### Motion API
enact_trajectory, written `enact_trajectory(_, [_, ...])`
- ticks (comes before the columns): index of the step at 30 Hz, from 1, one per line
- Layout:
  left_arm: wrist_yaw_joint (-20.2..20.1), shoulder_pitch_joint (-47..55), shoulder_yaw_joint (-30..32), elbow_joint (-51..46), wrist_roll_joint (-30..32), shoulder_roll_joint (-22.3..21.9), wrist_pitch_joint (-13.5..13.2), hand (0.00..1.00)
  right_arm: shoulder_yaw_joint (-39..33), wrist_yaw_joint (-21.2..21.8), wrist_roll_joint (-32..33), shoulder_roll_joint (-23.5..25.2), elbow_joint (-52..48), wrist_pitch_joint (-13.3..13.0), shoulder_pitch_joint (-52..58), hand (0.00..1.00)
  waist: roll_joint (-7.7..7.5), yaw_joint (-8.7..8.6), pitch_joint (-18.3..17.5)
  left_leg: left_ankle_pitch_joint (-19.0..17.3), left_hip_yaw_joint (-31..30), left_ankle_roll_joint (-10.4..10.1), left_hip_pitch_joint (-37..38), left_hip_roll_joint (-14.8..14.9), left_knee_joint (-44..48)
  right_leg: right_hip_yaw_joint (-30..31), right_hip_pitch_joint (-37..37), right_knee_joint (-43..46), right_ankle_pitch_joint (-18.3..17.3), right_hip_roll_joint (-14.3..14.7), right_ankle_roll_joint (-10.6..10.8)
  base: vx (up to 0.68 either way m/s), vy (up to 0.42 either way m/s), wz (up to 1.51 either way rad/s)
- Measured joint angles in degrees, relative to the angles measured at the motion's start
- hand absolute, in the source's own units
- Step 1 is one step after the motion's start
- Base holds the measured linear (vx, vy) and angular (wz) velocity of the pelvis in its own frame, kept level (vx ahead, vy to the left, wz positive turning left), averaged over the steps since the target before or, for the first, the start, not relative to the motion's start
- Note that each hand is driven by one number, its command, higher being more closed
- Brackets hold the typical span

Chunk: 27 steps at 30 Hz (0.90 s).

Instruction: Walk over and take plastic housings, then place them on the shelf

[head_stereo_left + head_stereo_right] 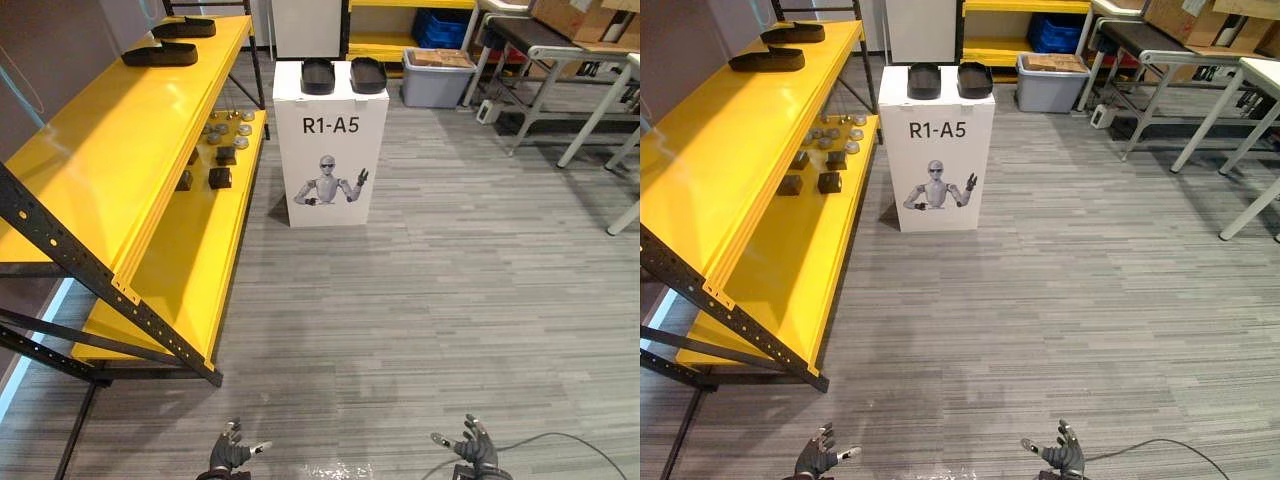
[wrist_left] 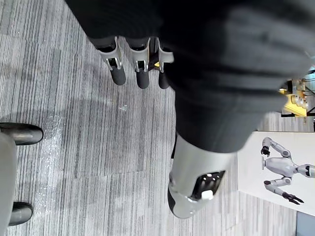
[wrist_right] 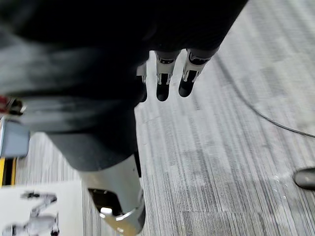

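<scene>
Ahead-left of our left hand: yellow shelf, two black housings parked on its top board. Well ahead, between both hands: white pedestal presenting two more plastic housings at pick height. Its front has a printed code and a robot figure. Right hand, like the left, hangs low with fingers relaxed and empty, so we judge walking comes first.

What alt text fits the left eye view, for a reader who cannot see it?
Two black housings lie on a white box on the grey floor, beside a yellow shelf whose top level carries two similar housings. The left hand and right hand, open and empty, hang at the bottom edge.
</scene>
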Motion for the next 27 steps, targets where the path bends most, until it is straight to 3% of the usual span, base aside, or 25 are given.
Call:
enact_trajectory(13, [0.1,0.1,2.2,-1.3,-0.1,-1.5,-0.1,0.00,0.1,0.4,-1.0,-0.4,-0.8,0.0,0.2,0.00,0.15,-0.18,0.3,-0.9,0.3,-1.0,1.0,0.0,0.4,0.3,1.0,0.0,-0.6,-0.2,1.0,-0.03,0.014,-0.02])
enact_trajectory(19, [0.6,1.4,2.2,-3.9,-0.2,-1.9,0.0,0.00,0.1,0.2,0.0,-0.5,-0.8,0.0,0.0,0.00,0.76,-0.61,0.3,-2.0,1.2,0.5,0.4,0.2,0.9,0.8,-0.3,0.3,-0.6,0.0,1.0,-0.10,0.031,-0.08])
enact_trajectory(27, [1.2,2.4,2.9,-8.3,-0.8,-2.2,0.0,0.00,0.0,-0.6,0.2,-0.9,-1.0,0.1,-1.8,0.00,1.64,-0.37,0.0,-6.2,4.4,1.4,-4.1,0.6,6.4,3.8,-4.1,1.8,-1.2,0.3,1.7,0.03,0.044,-0.24])
